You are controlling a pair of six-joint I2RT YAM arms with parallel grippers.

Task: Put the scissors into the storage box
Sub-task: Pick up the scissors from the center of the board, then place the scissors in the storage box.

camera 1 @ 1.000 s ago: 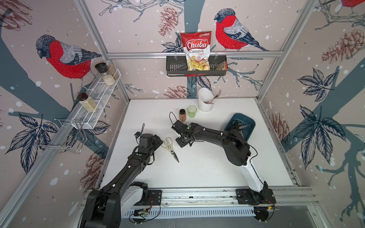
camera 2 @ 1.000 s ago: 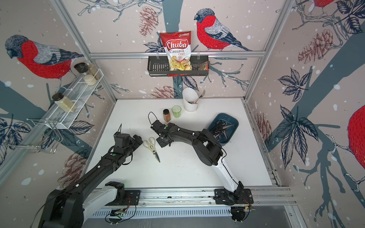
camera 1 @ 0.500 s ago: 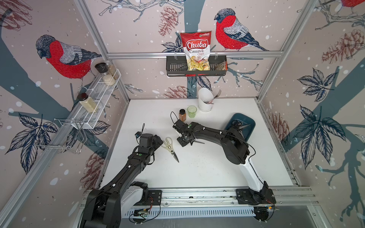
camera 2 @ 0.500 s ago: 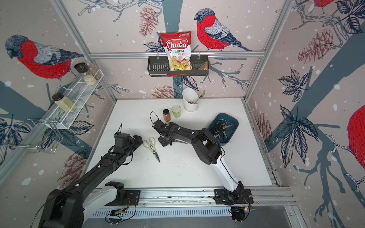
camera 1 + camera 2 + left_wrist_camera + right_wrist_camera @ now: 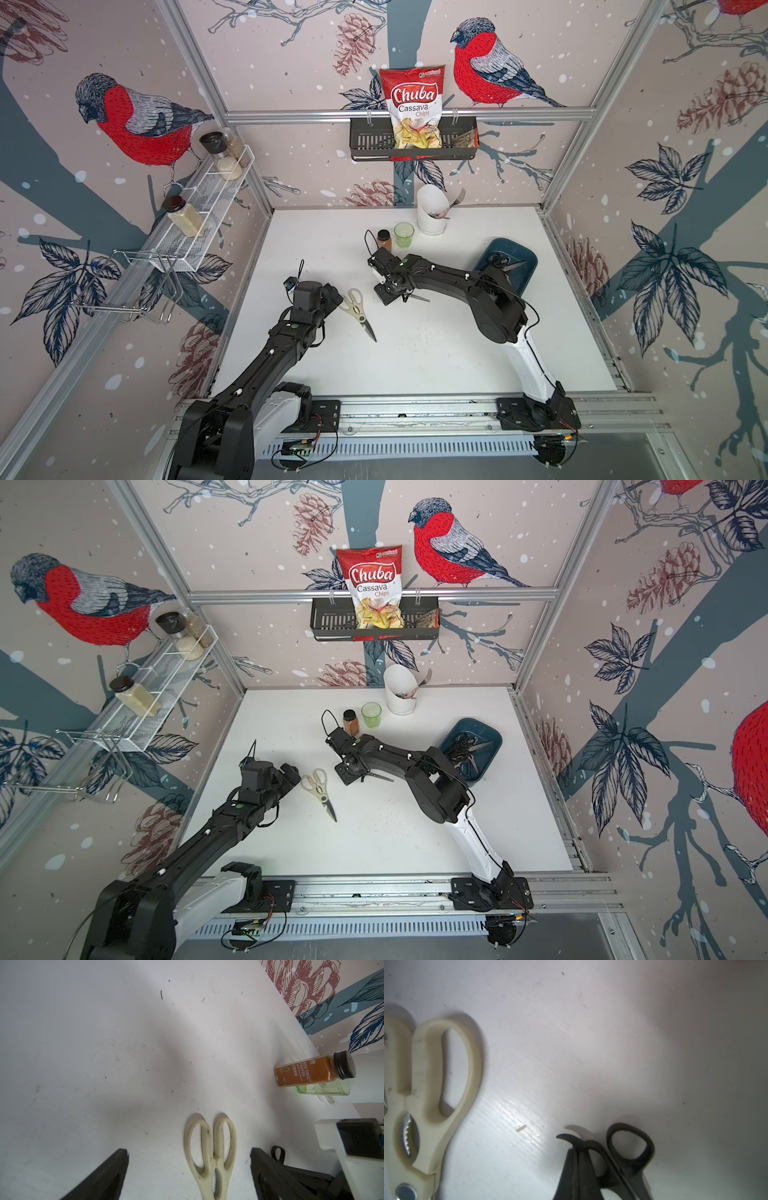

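We are finding the kitchen shears (image 5: 357, 309) lying on the bench (image 5: 436, 357) right of our left hand (image 5: 334, 297), the small scissors (image 5: 417, 297) sitting under our right hand (image 5: 395, 291). The storage box (image 5: 528, 266) is resting near the right edge, holding other scissors (image 5: 498, 261); spice jar (image 5: 384, 239), cup (image 5: 404, 235) and utensil holder (image 5: 431, 210) are standing at the back.

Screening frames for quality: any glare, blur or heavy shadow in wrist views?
Right wrist view: glare patch on the table beside the cream shears, whose edges look soft; black scissors nearly silhouetted. Left wrist view: broad shadow, spice jar label legible.
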